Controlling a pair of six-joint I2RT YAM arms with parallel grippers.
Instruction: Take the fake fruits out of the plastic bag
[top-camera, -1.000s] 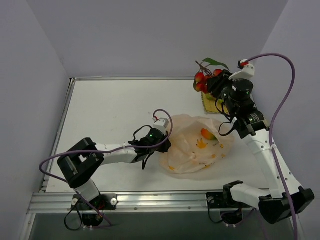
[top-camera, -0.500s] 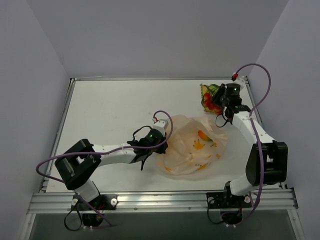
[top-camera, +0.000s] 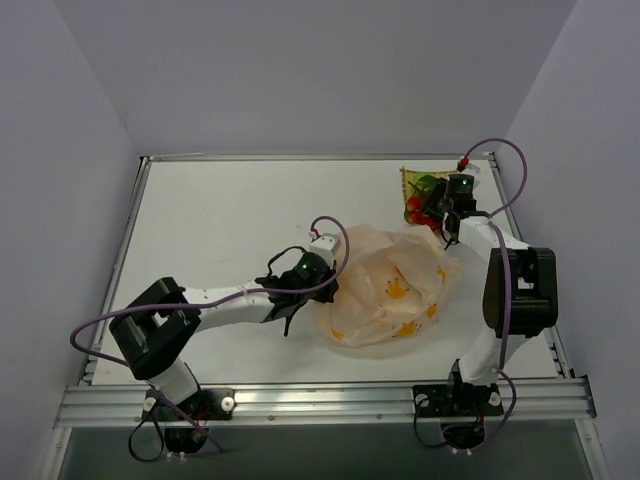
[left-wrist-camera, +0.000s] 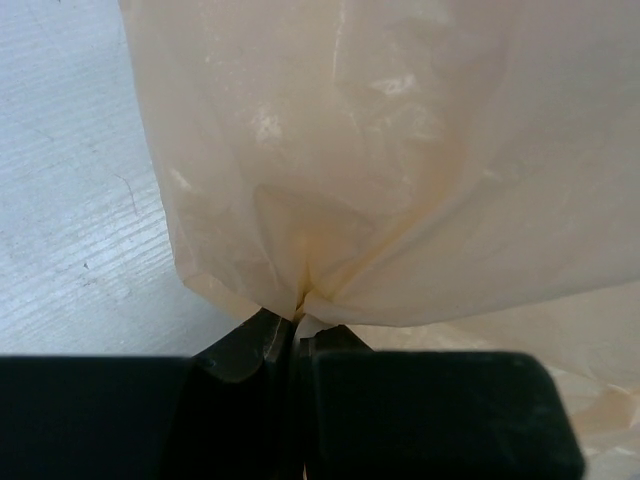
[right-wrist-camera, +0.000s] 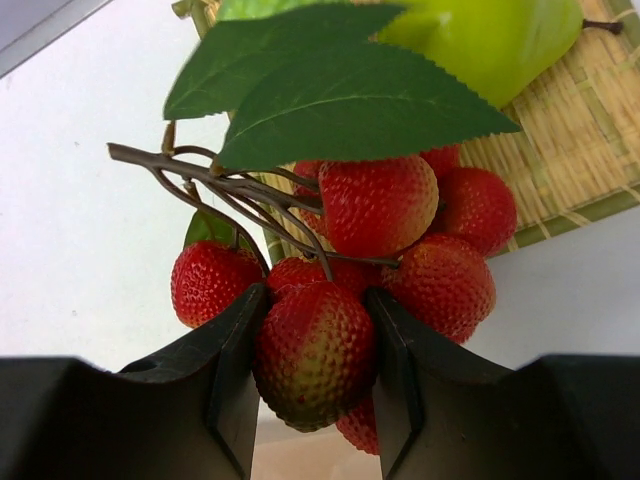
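Observation:
The pale peach plastic bag (top-camera: 390, 285) lies crumpled at centre right of the table; it fills the left wrist view (left-wrist-camera: 400, 160). My left gripper (top-camera: 322, 280) is shut on its left edge, pinching a fold (left-wrist-camera: 298, 325). My right gripper (top-camera: 428, 212) is shut on the red berry cluster (right-wrist-camera: 315, 350), holding it low at the near edge of the yellow woven mat (top-camera: 410, 182); the cluster (top-camera: 414, 207) has green leaves (right-wrist-camera: 330, 90). A yellow-green fruit (right-wrist-camera: 490, 35) rests on the mat (right-wrist-camera: 560, 140). Only a sliver of an orange fruit is visible in the bag; orange printed marks show on the bag.
The table's back rim (top-camera: 300, 157) and right edge lie close to the mat. The right arm's purple cable (top-camera: 500, 175) loops above the mat. The left arm (top-camera: 220, 300) stretches low across the table's front left.
My right arm has swung down from high above the table, carrying the berry cluster to the mat's near edge. The bag has shifted and puffed up slightly; my left gripper kept its hold.

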